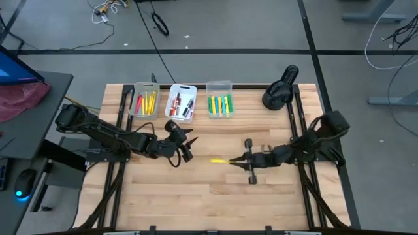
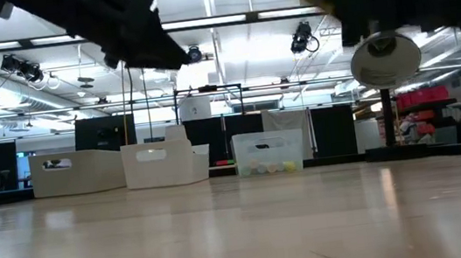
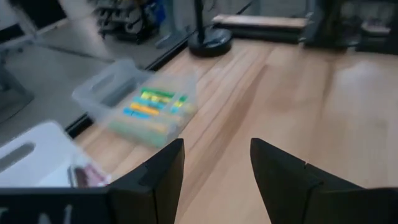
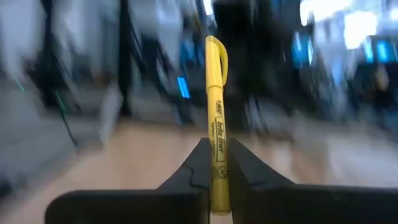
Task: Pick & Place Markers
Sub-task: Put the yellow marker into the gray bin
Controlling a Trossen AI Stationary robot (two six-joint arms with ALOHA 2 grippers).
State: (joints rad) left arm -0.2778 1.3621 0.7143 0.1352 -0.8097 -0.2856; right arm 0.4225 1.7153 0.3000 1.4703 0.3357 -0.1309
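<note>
One yellow marker point(image 4: 216, 118) pinched in my right jaws, above the middle of the surface point(image 1: 196, 196).

My right gripper point(image 1: 236, 160) has its jaws closed tight on the one yellow marker, which sticks out past the fingertips toward the left. My left gripper point(image 1: 188, 145) hangs just left of centre with its jaws apart and nothing between them. Three bins stand in a row at the far edge. The left bin point(image 1: 144, 100) holds red, orange and yellow markers. The middle white bin point(image 1: 182, 102) holds red, black and white ones. The right clear bin point(image 1: 219, 98) holds green and yellow ones. I cannot count the sticks in any bin exactly. One black lamp point(image 1: 281, 87) stands at the far right corner.
</note>
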